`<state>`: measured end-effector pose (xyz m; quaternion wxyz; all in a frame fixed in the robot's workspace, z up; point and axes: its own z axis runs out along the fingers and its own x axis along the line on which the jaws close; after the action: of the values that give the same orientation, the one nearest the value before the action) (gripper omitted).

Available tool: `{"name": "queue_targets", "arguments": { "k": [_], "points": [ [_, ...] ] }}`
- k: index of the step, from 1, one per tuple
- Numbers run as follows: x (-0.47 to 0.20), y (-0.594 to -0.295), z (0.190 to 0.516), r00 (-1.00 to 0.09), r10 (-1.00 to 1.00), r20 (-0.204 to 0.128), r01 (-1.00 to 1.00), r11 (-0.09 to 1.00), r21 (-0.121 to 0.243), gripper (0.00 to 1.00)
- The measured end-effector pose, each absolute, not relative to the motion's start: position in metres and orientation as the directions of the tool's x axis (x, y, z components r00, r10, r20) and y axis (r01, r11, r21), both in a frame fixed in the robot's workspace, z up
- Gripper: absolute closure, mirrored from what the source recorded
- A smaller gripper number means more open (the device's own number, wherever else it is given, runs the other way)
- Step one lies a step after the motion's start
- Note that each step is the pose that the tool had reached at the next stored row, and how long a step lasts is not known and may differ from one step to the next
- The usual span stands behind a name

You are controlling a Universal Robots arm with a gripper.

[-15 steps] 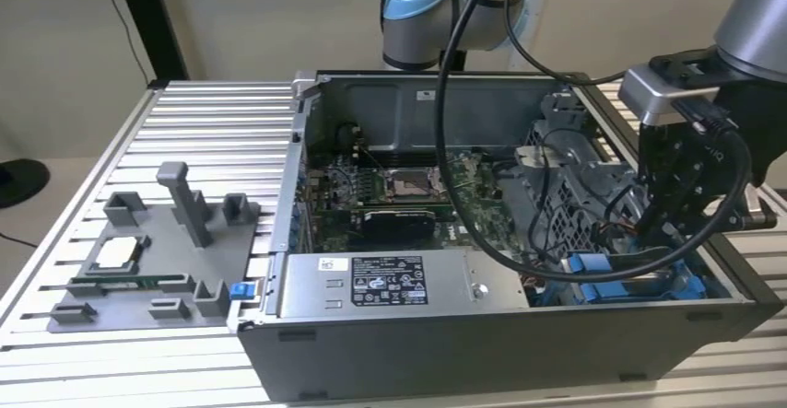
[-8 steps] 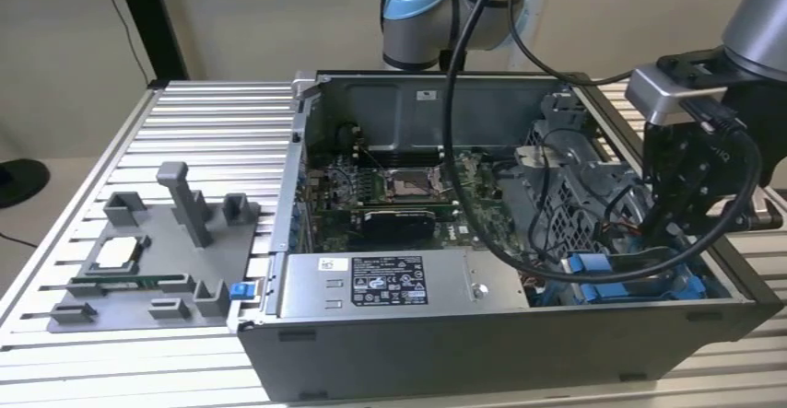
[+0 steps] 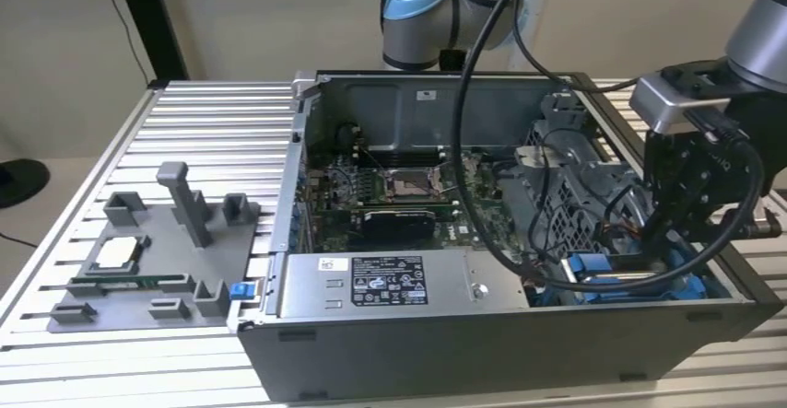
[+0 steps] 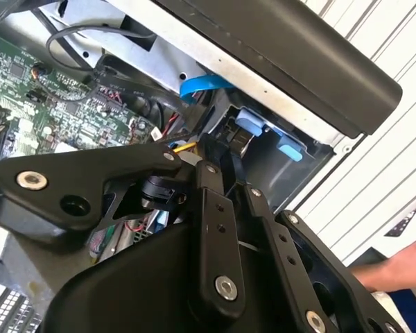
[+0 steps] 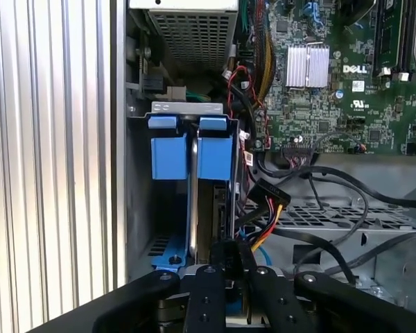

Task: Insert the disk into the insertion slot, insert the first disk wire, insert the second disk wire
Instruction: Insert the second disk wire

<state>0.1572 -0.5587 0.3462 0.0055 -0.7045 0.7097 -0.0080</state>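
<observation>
Blue plastic marks the insertion slot (image 3: 611, 274) in the exterior view, and the gripper (image 3: 680, 228) hangs directly above it. Second wrist view: jaws drawn shut, nothing identifiable held. First wrist view: the disk (image 5: 215, 158) sits inside the slot. Its long axis runs from the slot's mouth toward the jaws, which are at the slot's wired end.

A robotics lab bench is indicated: a ribbed aluminium-profile table (image 3: 197, 104) is set against a plain beige wall (image 3: 246, 21), an opened computer case (image 3: 492, 334) is laid on it, a grey parts fixture (image 3: 160, 270) is placed at the exterior view's left, and a robot arm's base (image 3: 425, 21) is seen at the far side.
</observation>
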Motion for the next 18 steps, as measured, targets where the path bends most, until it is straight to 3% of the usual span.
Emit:
{"name": "queue_targets", "arguments": {
  "k": [18],
  "points": [
    [0.159, -0.559, 0.335, -0.108, -0.994, 0.005, -0.994, 0.108, 0.001, 1.0]
  ]
}}
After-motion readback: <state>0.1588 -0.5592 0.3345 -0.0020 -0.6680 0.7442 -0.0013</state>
